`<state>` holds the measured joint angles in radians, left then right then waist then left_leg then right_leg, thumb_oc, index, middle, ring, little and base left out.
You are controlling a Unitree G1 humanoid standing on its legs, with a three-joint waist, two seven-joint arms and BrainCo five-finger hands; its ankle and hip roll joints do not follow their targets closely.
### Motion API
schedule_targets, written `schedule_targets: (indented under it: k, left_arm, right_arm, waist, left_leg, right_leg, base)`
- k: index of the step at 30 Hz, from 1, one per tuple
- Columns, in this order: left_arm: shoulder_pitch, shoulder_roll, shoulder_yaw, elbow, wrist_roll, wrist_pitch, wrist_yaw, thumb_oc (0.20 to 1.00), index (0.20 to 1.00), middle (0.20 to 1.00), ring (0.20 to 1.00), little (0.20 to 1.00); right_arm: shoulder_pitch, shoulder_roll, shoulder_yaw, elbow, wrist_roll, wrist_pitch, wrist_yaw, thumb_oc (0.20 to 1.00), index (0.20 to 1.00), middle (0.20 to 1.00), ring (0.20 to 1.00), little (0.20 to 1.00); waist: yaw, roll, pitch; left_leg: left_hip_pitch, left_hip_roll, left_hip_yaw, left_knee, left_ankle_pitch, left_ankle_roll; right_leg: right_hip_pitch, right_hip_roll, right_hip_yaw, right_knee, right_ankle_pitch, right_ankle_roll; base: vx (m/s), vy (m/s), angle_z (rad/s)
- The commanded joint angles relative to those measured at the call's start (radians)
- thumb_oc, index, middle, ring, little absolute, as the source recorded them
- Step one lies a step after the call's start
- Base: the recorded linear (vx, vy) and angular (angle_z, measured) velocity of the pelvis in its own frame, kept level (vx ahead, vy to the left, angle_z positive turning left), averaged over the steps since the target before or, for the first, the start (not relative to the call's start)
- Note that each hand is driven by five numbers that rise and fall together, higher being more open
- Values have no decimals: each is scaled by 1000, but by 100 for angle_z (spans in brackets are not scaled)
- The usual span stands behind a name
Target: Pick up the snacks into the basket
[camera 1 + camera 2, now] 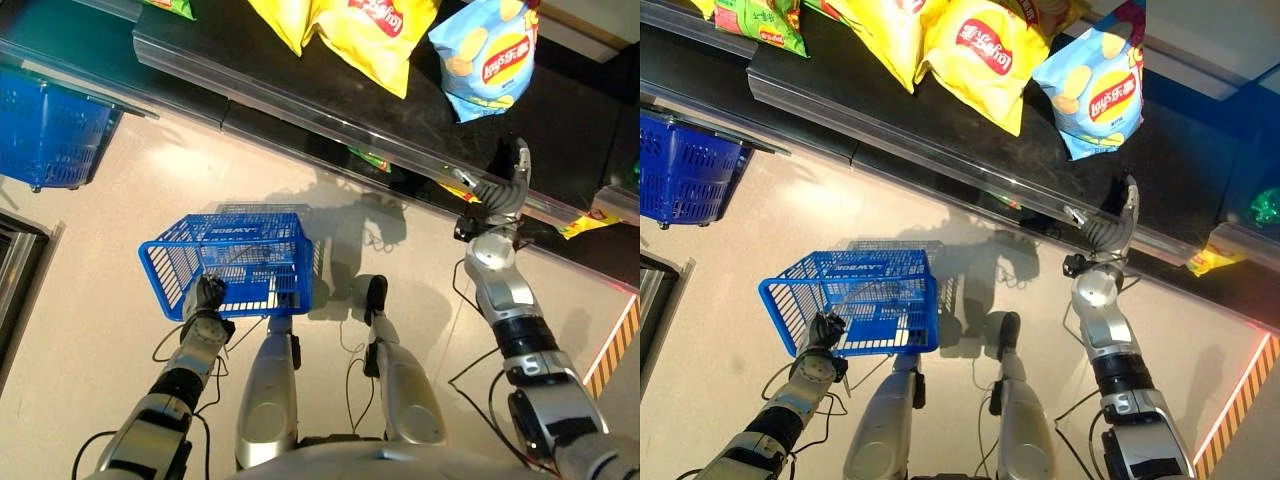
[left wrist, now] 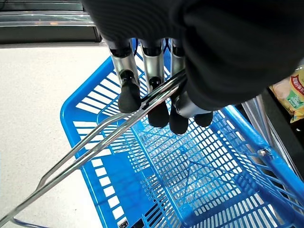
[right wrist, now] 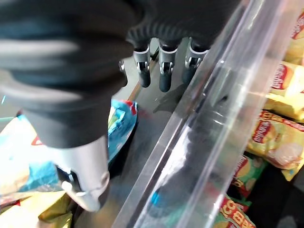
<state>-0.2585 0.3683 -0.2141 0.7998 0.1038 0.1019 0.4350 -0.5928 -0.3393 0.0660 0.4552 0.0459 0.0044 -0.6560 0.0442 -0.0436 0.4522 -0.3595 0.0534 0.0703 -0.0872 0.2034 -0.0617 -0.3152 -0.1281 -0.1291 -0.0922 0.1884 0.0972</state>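
The left hand (image 2: pixel 156 95) is curled round the wire handle (image 2: pixel 95 147) of the blue basket (image 1: pixel 240 262), which hangs low at the near left above the floor (image 1: pixel 120 210); nothing lies on its mesh bottom. The right hand (image 1: pixel 508 185) reaches over the clear front rail (image 3: pixel 204 123) of the dark shelf (image 1: pixel 580 130) at the far right, fingers relaxed and holding nothing. Just beyond it lies a light blue snack bag (image 1: pixel 488 55), with yellow snack bags (image 1: pixel 370 35) to its left. A second blue basket (image 1: pixel 50 130) sits far left.
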Motion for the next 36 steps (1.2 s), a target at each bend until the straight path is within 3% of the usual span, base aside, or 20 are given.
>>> schedule_targets:
  k: [1, 5, 10, 22, 27, 36]
  left_arm:
    - [32, 27, -49, 25, 46, -1, 23, 200, 200, 200, 200, 200]
    - [45, 50, -58, 36, 31, -12, 23, 200, 200, 200, 200, 200]
    - [40, 51, -44, 62, 13, -6, 34, 200, 200, 200, 200, 200]
    - [26, 36, -28, 73, 25, 14, 60, 200, 200, 200, 200, 200]
    - [18, 37, -30, 61, 41, 18, 57, 200, 200, 200, 200, 200]
    - [12, 47, -46, 48, 55, 18, 48, 200, 200, 200, 200, 200]
  right_arm:
    - [-92, -71, 26, 92, -12, 34, 10, 1000, 1000, 1000, 1000, 1000]
    - [-263, -167, 52, 219, 23, 43, -21, 1000, 1000, 1000, 1000, 1000]
    - [-304, -226, 44, 138, 33, 41, -48, 1000, 1000, 1000, 1000, 1000]
    - [-179, -206, -75, -173, -30, 13, -128, 1000, 1000, 1000, 1000, 1000]
    - [-152, -207, -79, -229, -89, 31, -124, 1000, 1000, 1000, 1000, 1000]
    - [-248, -260, -13, -123, -143, 107, -75, 1000, 1000, 1000, 1000, 1000]
  waist:
    - [48, 36, -21]
    - [67, 37, -22]
    - [67, 26, -18]
    - [49, 0, -13]
    - [44, 2, -14]
    - [49, 6, -24]
  left_leg:
    - [1, -80, 0, 9, -82, 35]
    - [3, -81, -4, 9, -80, 33]
    - [6, -82, -8, 7, -81, 32]
    - [11, -72, -10, 8, -87, 31]
    - [12, -72, -9, 8, -88, 31]
    - [12, -73, -8, 10, -89, 31]
  right_leg:
    - [-28, -47, 4, 11, 33, 88]
    - [-25, -48, -2, 11, 34, 89]
    - [-20, -45, -10, 12, 34, 90]
    - [-7, -39, -14, 15, 23, 85]
    - [-9, -37, -11, 15, 20, 83]
    - [-14, -39, -7, 16, 21, 80]
  base:
    - [9, 16, -8]
    - [4, 6, -2]
    - [27, -3, 4]
    - [11, -8, 3]
    - [0, 0, 0]
    - [0, 0, 0]
